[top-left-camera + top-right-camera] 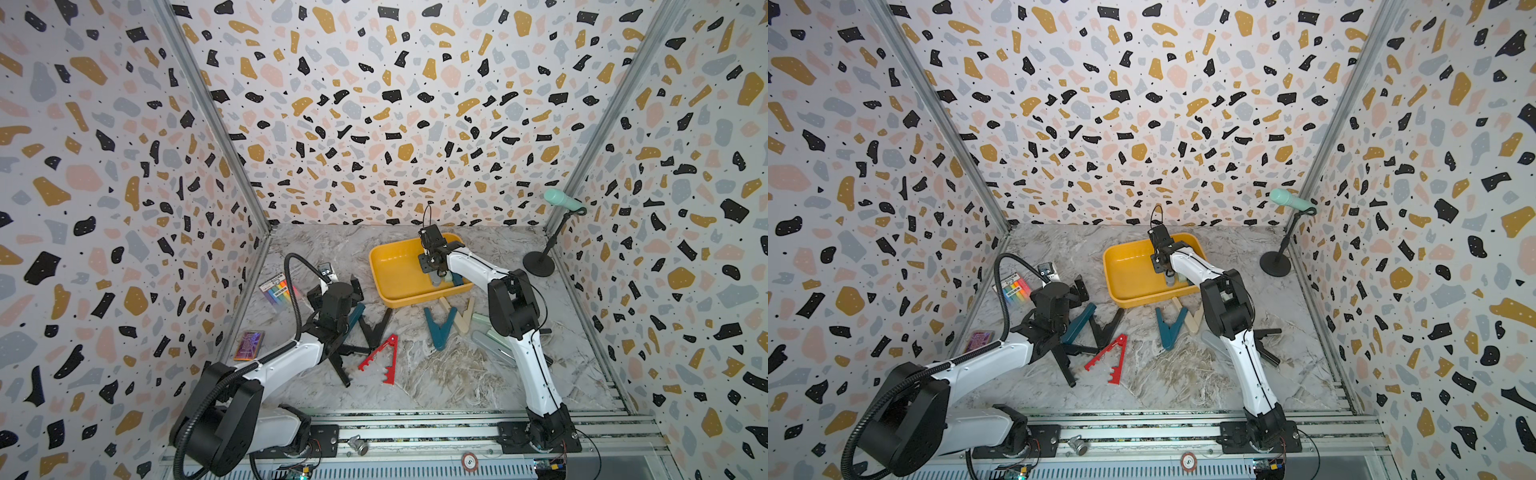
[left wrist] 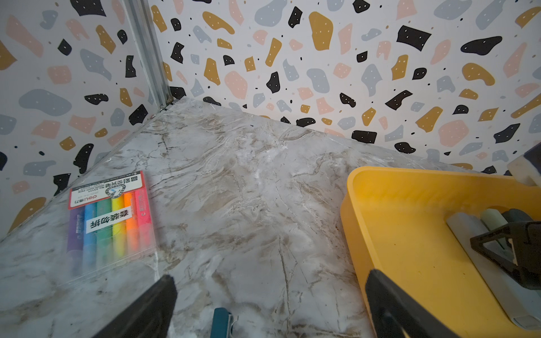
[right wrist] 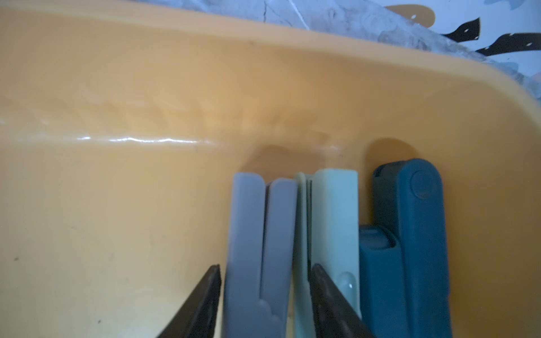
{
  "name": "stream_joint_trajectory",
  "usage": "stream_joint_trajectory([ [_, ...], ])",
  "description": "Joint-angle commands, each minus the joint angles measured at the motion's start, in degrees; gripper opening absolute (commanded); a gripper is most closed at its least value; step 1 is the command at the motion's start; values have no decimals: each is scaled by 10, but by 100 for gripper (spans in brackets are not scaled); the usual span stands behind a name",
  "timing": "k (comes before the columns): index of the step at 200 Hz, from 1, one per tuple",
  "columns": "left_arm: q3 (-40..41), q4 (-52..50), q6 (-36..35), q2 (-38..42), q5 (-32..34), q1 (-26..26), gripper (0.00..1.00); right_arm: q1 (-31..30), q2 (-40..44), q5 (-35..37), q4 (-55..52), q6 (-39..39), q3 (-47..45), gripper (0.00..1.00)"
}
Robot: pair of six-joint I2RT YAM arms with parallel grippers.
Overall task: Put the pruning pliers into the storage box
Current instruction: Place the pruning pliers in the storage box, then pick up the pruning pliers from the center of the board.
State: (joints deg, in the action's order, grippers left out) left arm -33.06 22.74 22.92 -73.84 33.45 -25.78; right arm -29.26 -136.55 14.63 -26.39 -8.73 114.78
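Three closed pruning pliers lie flat in the storage box (image 3: 146, 87), side by side and touching: grey pliers (image 3: 260, 248), mint pliers (image 3: 333, 219) and dark teal pliers (image 3: 409, 234). Their long axes run parallel, and their rounded ends point at the box wall. In a top view they sit at the box's right end, mostly hidden under the wrist.

The right pincer (image 3: 265, 266) straddles the grey pliers, part open. A sliver of yellow floor shows between one fingertip and the tool, so it has no hold. The other fingertip sits over the seam between grey and mint. The right arm (image 1: 528, 357) rises from the near rail, bends at a high elbow and reaches forward, with the wrist tipped down into the box.

The left pincer (image 2: 270, 275) is spread wide and empty, hanging over the surface (image 1: 436, 374) beside the box's left wall. The left arm (image 1: 291, 357) stretches low and forward.

On the surface lie more open, V-shaped pliers. The red notched pliers (image 1: 380, 353) open toward the near rail.
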Motion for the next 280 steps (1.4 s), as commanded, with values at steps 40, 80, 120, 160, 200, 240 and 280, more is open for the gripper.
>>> stream_joint_trajectory([
  [40, -8, 12, -9, 8, 8, -1, 99, 2, 140, -2, 40, -63, -75, 70],
  [80, -5, 16, -11, 8, 9, -1, 100, 0, 220, 0, 84, -91, -156, 77],
  [120, 6, 29, -6, 18, 7, -2, 99, -10, 300, 7, 116, -113, -247, 79],
  [160, 33, 69, -9, 48, 18, -8, 99, -52, 407, 54, 150, -167, -383, 88],
  [200, 33, 77, -11, 46, 26, -12, 99, -111, 479, 102, 121, -248, -482, 98],
  [240, 34, 84, -4, 41, 32, -12, 99, -188, 517, 97, 76, -350, -566, 99],
  [280, 35, 88, -3, 41, 31, -12, 99, -256, 518, 97, 16, -434, -603, 99],
])
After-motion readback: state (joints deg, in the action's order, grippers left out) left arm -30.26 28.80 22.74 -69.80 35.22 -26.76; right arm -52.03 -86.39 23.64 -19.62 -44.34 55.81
